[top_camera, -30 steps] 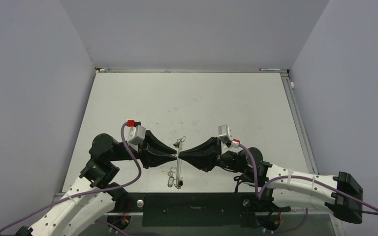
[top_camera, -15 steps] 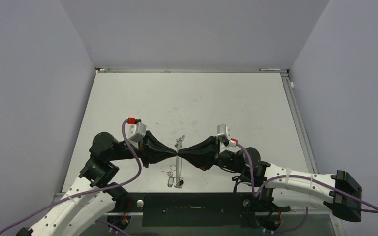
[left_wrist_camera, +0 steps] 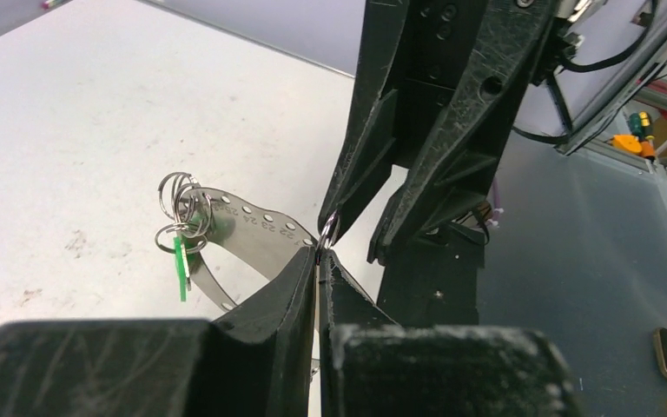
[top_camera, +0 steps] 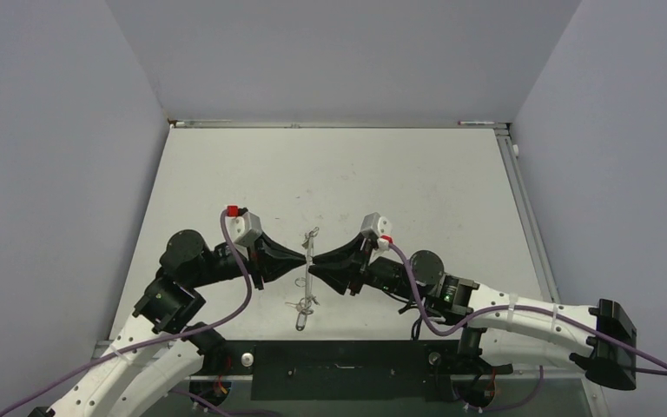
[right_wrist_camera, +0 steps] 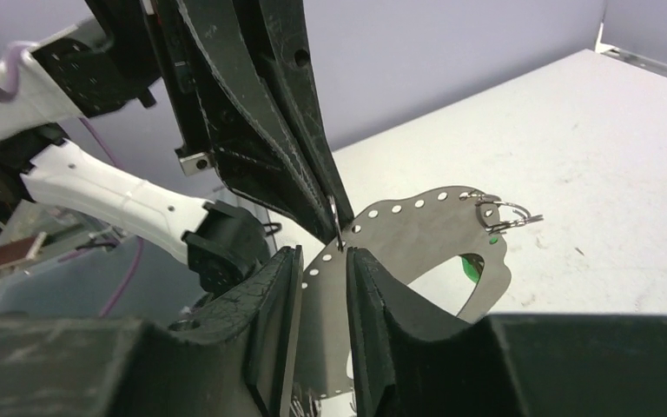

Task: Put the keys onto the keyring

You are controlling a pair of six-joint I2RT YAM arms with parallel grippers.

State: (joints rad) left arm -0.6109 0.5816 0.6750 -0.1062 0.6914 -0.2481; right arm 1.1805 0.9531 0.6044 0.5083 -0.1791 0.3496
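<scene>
A thin curved metal plate [right_wrist_camera: 417,239] with a row of small holes stands upright between my two grippers, which meet tip to tip; from above it shows edge-on [top_camera: 306,291]. Small silvery keyrings [left_wrist_camera: 181,195] and a green tag [left_wrist_camera: 180,265] hang at its far end. My left gripper [left_wrist_camera: 319,254] is shut on the plate's edge, with a small ring [left_wrist_camera: 328,228] at its tips. My right gripper [right_wrist_camera: 321,254] is open, both fingers on the right side of the plate. Tiny silvery keys [top_camera: 294,305] show by the plate's near end; I cannot tell whether they hang or lie.
The white table [top_camera: 399,191] has grey walls on three sides. A dark strip [top_camera: 339,365] runs along the near edge by the arm bases. A metal rail [top_camera: 521,200] borders the right side.
Both grippers and the plate have moved a little away from the near edge and leftwards. The right arm has stretched further left. The plate now tilts slightly.
</scene>
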